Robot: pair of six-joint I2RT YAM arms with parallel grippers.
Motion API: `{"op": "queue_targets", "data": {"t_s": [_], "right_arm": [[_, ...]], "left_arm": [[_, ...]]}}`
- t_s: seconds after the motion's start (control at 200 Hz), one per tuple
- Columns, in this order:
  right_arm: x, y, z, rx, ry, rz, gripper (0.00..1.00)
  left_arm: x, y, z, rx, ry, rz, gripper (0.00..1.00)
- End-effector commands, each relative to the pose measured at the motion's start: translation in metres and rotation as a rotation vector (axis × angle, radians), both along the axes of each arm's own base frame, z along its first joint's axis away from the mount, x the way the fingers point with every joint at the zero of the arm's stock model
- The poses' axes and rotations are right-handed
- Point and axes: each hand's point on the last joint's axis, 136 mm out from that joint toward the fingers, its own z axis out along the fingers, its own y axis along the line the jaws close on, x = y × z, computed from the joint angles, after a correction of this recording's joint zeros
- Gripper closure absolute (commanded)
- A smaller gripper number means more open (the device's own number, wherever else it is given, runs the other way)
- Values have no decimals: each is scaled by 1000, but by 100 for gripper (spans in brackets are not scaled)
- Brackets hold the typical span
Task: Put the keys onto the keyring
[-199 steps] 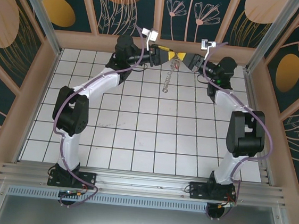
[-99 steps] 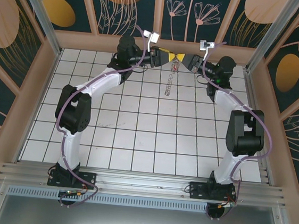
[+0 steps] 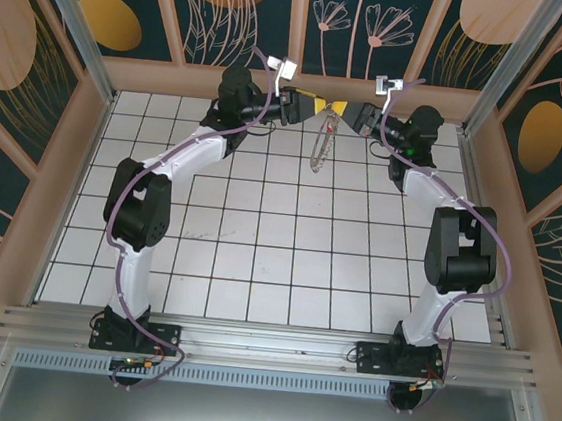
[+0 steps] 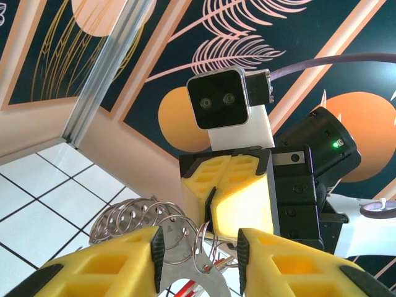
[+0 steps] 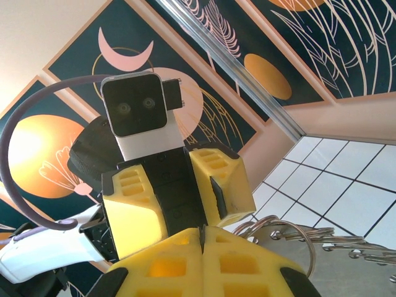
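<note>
White arm links (image 3: 188, 153), black joints (image 3: 138, 211) and bases (image 3: 137, 336), purple cables (image 4: 334, 60) looped alongside. Yellow ribbed fingers (image 4: 102, 266). White wrist camera (image 4: 219, 99), black housing, green light (image 4: 335, 144).

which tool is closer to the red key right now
Left. The red key sits between the left tool's open fingers, among the keyring loops. The right tool is shut just beyond those loops, facing the left one.

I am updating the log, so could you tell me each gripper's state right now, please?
Left gripper: jaws apart around small silvery metal loops; grip cannot be told.
Right gripper: shut; hold cannot be told.
</note>
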Motion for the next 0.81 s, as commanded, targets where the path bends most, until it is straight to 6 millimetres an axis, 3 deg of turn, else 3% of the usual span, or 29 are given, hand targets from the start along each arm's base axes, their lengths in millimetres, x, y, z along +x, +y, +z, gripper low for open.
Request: {"op": "queue_targets", "data": {"t_s": [0.0,0.405,0.801], "right_arm": [[-13,-3,36,16,-130,12,100],[-11,4,34,27,-126,23,100],[-11,6,35,31,-128,27,100]], "left_arm": [[-2,-1,9,-35,-28,-35,64],[-10,-1,13,-89,-11,-73,69],[-9,-2,4,-88,9,-77,69]]}}
